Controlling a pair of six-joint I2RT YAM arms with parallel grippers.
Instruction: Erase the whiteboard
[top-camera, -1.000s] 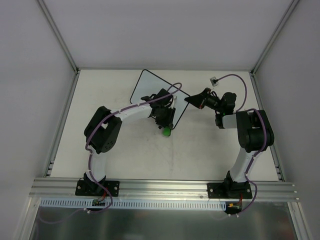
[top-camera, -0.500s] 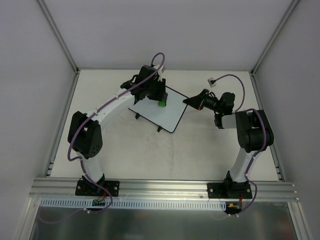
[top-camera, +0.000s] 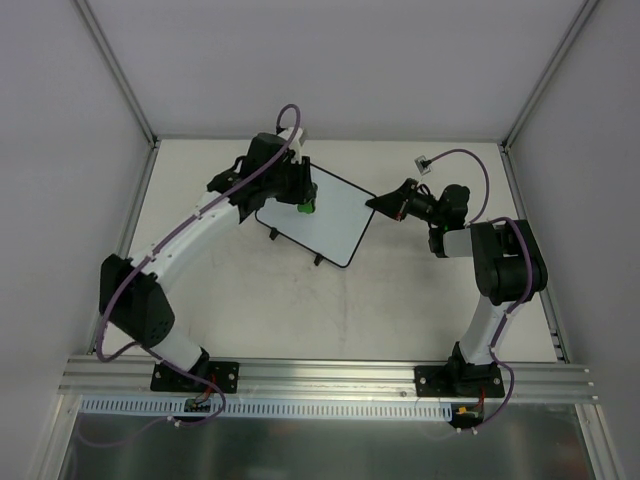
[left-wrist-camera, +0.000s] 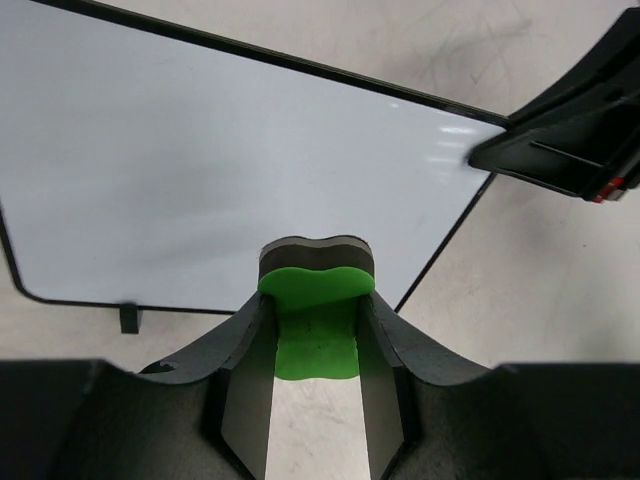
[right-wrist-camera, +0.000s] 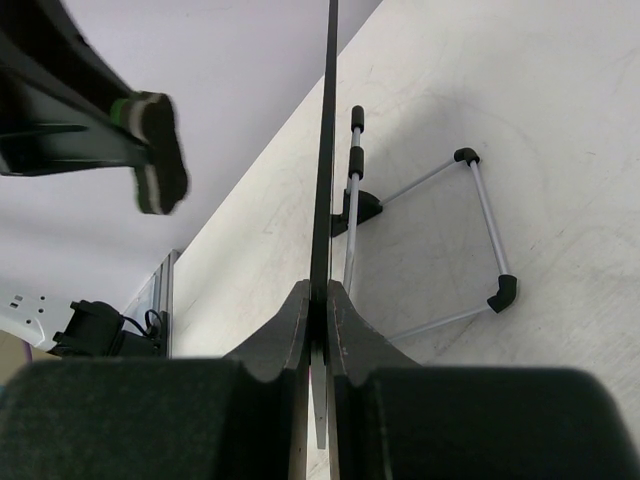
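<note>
The whiteboard (top-camera: 322, 220) is a white board with a thin black frame, lying near the middle back of the table; its face looks blank in the left wrist view (left-wrist-camera: 200, 170). My left gripper (top-camera: 303, 203) is shut on a green eraser (left-wrist-camera: 316, 310) with a dark felt pad, over the board's middle. My right gripper (top-camera: 378, 202) is shut on the board's right edge, seen edge-on in the right wrist view (right-wrist-camera: 325, 150). The eraser also shows there (right-wrist-camera: 160, 150).
The board's wire stand with black feet (right-wrist-camera: 430, 240) rests on the table behind it. Two small black feet (top-camera: 318, 259) stick out at the board's near edge. Grey walls and aluminium rails (top-camera: 130, 230) border the table.
My left arm has swept the eraser from the board's near right corner up across the board to its middle. My right gripper has stayed clamped on the edge.
</note>
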